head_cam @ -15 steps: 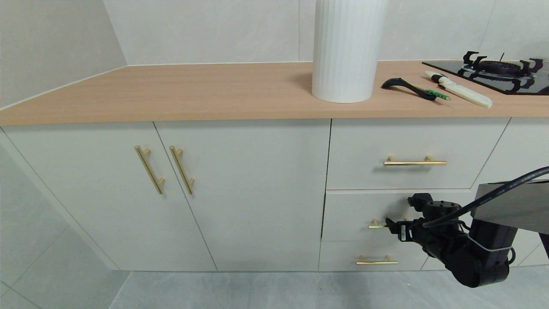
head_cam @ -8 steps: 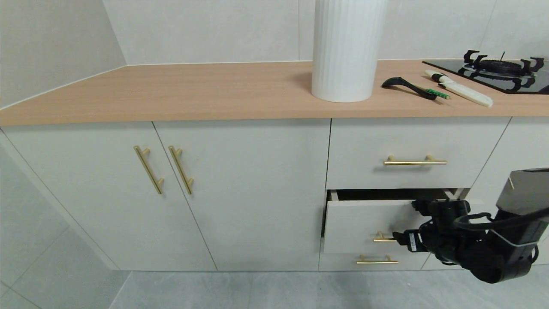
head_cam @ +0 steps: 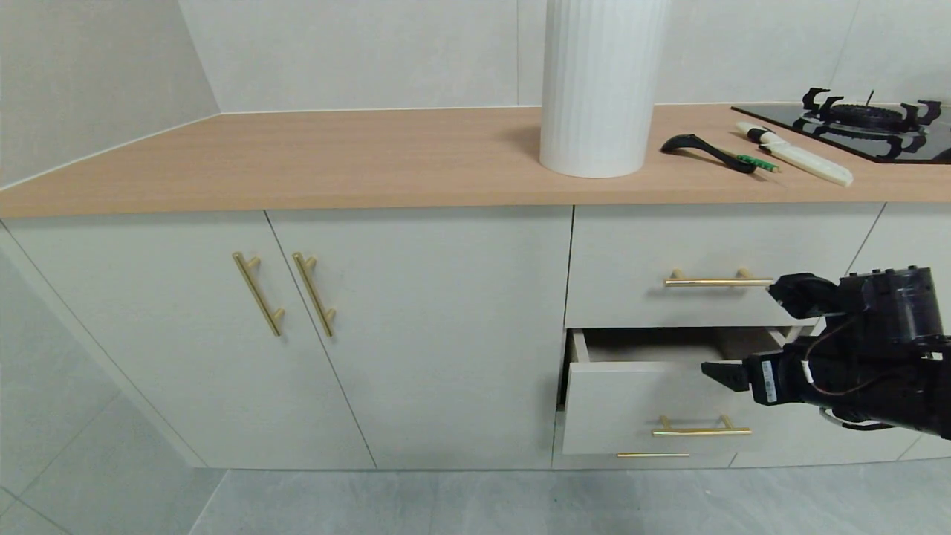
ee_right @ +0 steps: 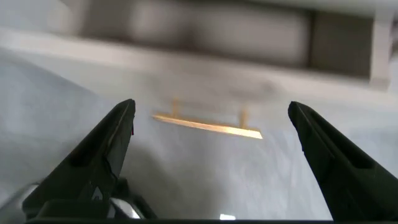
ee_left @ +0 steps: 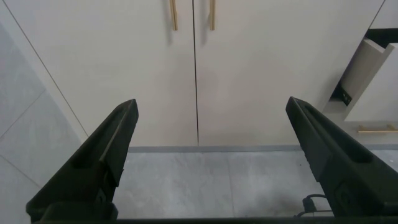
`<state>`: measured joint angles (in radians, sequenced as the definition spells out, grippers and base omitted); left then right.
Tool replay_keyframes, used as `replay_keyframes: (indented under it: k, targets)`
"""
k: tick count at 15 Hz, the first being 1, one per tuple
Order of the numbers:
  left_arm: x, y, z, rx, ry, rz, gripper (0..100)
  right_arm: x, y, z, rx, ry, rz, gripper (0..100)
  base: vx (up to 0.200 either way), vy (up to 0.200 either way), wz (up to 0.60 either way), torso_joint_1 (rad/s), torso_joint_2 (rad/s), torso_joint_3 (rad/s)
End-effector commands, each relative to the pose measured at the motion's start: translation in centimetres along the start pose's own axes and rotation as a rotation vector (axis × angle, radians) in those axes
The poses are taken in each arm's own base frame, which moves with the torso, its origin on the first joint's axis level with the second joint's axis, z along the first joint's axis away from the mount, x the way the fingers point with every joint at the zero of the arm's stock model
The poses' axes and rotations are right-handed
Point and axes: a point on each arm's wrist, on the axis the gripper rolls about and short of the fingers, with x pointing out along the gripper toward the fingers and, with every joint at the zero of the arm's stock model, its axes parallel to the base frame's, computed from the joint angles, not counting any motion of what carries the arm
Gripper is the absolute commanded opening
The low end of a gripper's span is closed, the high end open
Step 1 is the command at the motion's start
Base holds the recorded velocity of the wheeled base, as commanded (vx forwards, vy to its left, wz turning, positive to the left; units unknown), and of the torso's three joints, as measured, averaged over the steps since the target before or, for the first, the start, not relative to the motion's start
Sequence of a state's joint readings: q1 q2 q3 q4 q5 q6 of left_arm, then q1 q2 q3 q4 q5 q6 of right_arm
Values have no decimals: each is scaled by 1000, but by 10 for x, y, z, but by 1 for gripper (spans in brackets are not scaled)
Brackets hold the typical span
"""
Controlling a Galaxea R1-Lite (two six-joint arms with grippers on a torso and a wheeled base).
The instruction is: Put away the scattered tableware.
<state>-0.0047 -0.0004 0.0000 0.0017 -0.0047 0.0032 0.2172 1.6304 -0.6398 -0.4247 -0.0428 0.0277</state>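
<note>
fingers apart on right gripper (head_cam: 739, 327) — before half-open drawer (head_cam: 639, 386); left gripper (ee_left: 211, 106) spread too.

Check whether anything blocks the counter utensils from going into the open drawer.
Nothing visible does. The black ladle and white knife lie free on the countertop. The middle drawer below stands pulled out, and the right claw hangs open before it.

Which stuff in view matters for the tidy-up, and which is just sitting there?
For the job: black ladle, small green utensil, white knife, open middle drawer.
Just there: white ribbed vase, gas hob, cupboard doors.
</note>
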Motion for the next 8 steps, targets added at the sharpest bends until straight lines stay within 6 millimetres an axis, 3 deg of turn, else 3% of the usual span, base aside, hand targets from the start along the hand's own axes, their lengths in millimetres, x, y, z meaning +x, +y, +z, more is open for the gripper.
replay_keyframes:
  k: [1, 8]
  targets:
    - [0, 0, 0, -2, 0, 0, 100, -9, 2, 9, 1, -69, 12, 100, 0, 0, 0, 0, 0, 0]
    - [0, 0, 0, 0, 0, 0, 100, 56, 9, -12, 49, -69, -33, 100, 0, 0, 0, 0, 0, 0]
